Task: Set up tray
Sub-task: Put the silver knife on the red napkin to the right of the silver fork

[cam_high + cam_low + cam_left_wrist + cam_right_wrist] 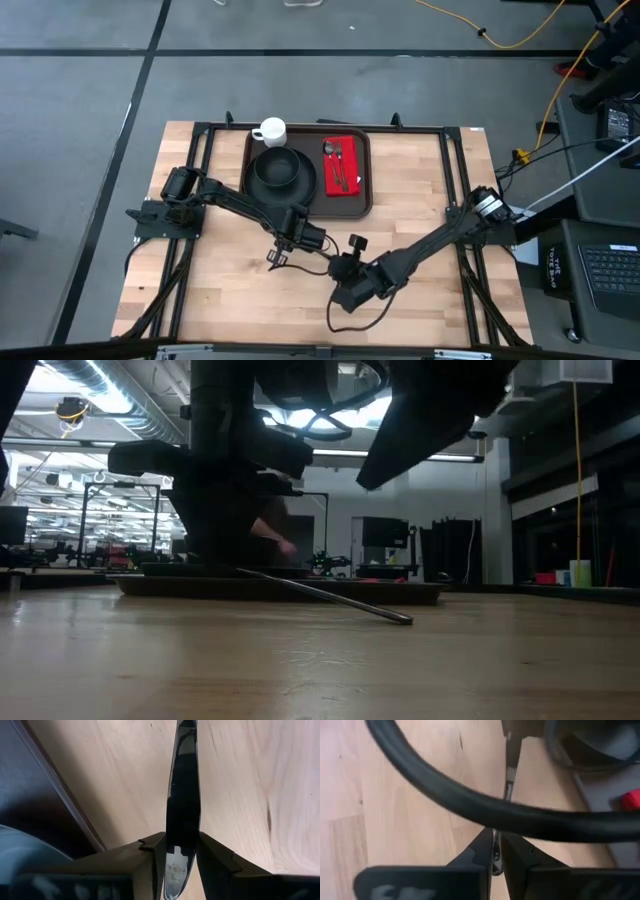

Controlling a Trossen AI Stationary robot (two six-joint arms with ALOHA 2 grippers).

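The dark brown tray (368, 172) lies at the table's far middle. On it are a black bowl on a black plate (282, 173), a white cup (270, 131), and a red napkin (343, 165) with a fork and a spoon. A metal knife (330, 597) slants over the bare wood nearer than the tray. My left gripper (283, 252) is shut on its raised end. My right gripper (355, 245) hovers just to the right. Its fingers (480, 845) are only narrowly apart, and the knife (509, 770) shows through the gap. My left gripper (182, 842) pinches the knife (182, 795) between its two fingers, which press on the knife's narrow edges, near one end. It comes down from above. The knife slants down toward the table's right, and its free end (408, 618) rests on the wood.
Black metal frames run along the left and right sides of the table (430, 250). A dark cable (470, 805) crosses in front of my right gripper. Bare wood lies near and to the right of the tray.
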